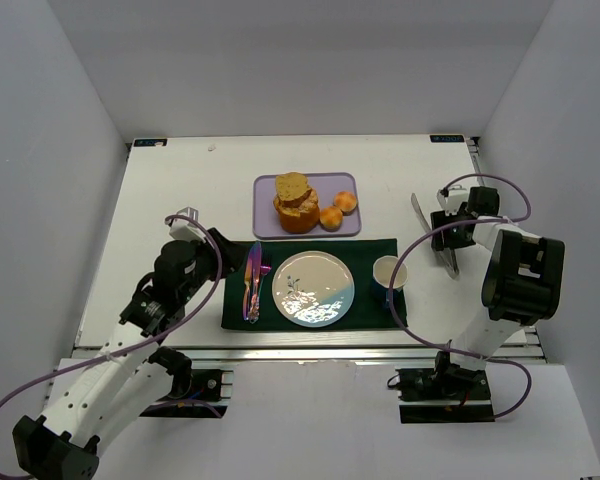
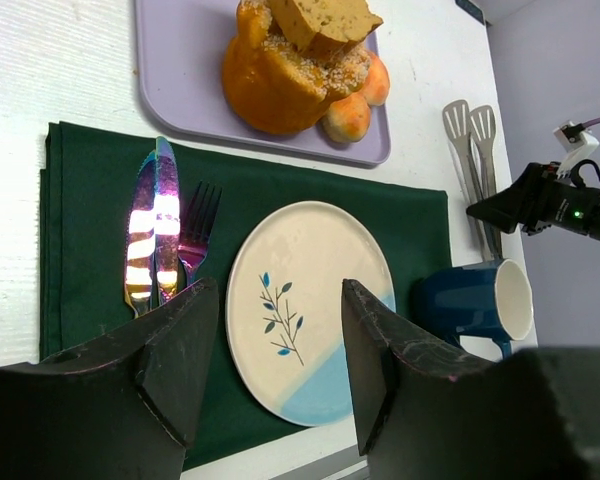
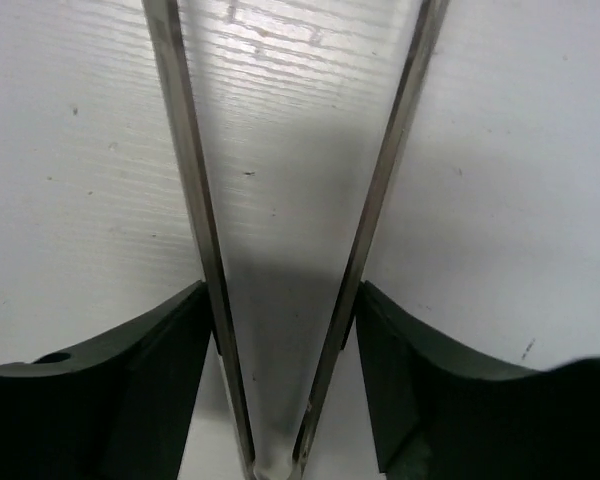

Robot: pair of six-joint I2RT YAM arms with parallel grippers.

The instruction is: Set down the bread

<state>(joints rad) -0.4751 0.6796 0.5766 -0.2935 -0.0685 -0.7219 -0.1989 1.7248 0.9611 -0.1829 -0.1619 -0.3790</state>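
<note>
Bread [image 1: 296,203]: a round golden loaf with a cut slice set on top is seen on the lavender tray [image 1: 266,225], at the far side of the table [image 1: 180,180].
Rolls [image 1: 338,210]: two small ones are laid on the same tray, just right of the loaf.
Placemat [image 1: 370,250]: dark green, spread just in front of the tray.
Plate [image 1: 313,288]: placed in the middle of the placemat, bare, with a leaf print.
Knife [image 2: 160,225] and fork [image 2: 195,230]: laid side by side left of the plate.
Mug [image 1: 389,272]: stood upright at the placemat's right edge.
Left hand [image 2: 277,300]: held released above the placemat's left part, with nothing between the fingers.
Tongs [image 2: 470,140]: laid on the table, right of the mug.
Right hand [image 3: 280,295]: closing on the tongs, one finger pressed against the outside of each arm.
</note>
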